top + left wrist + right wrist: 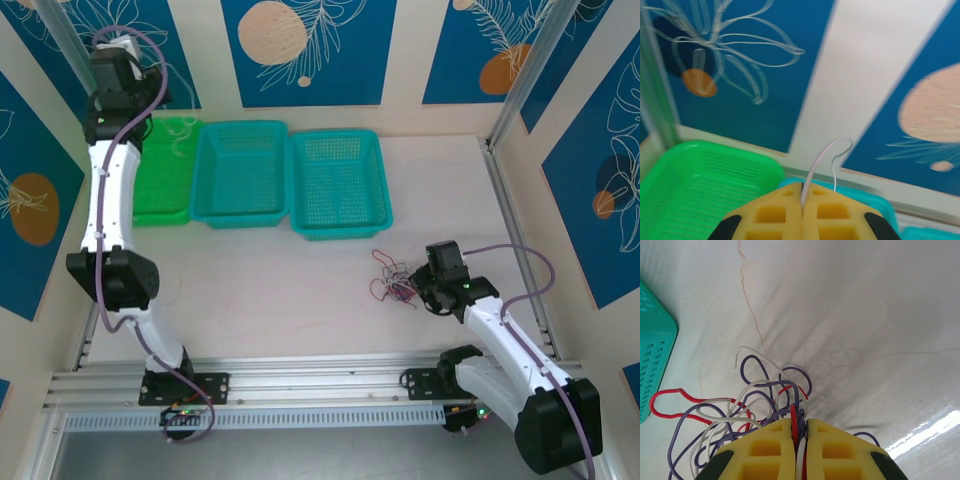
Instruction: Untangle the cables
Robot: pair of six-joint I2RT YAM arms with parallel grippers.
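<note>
The cables lie as a small tangle (393, 278) of thin white, red and purple wires on the table, right of centre. My right gripper (421, 284) sits low at the tangle's right side. In the right wrist view its yellow fingers (801, 427) are shut on a red, a white and a purple strand, and the rest of the tangle (755, 400) spreads out to the left. My left gripper (802, 192) is raised at the far left near the back wall, shut on one white cable (822, 160) that loops up from between its pads.
Three baskets stand in a row at the back: a green one (165, 170) at the left, then two teal ones (240, 175) (338, 185). The left gripper hangs above the green basket (695, 185) and a teal rim (880, 202). Patterned walls enclose the table.
</note>
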